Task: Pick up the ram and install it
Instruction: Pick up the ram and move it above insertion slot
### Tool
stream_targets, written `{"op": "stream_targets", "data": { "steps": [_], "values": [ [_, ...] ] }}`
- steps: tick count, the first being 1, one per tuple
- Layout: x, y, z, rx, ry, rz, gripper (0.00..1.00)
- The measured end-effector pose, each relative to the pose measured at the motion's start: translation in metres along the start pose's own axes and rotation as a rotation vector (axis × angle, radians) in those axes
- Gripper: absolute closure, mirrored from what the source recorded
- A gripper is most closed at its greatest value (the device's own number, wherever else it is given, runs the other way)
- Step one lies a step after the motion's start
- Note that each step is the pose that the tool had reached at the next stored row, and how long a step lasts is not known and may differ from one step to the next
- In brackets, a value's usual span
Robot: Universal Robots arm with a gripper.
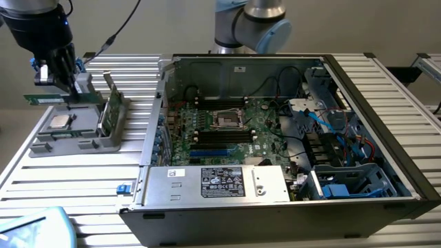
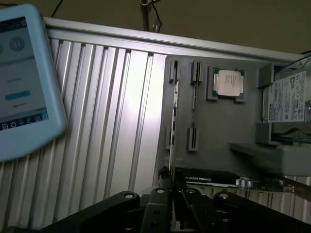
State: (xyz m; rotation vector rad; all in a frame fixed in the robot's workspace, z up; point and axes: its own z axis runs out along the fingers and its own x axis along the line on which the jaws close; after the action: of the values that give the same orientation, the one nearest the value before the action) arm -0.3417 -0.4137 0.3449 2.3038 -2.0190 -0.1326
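While over the tray (image 1: 69, 147), end effector (image 1: 69, 88) vertical, ram (image 1: 40, 98) in grip.

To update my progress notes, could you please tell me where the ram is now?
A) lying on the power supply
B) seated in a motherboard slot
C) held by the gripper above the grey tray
C: the gripper is shut on the ram, holding it level above the grey tray.
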Motion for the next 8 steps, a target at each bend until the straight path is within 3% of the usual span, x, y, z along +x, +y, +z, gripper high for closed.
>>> {"op": "stream_targets", "data": {
  "steps": [8],
  "values": [
    [0.004, -0.0318, -0.0361, -0.0014, -0.0003, 0.000, 0.86]
  ]
}}
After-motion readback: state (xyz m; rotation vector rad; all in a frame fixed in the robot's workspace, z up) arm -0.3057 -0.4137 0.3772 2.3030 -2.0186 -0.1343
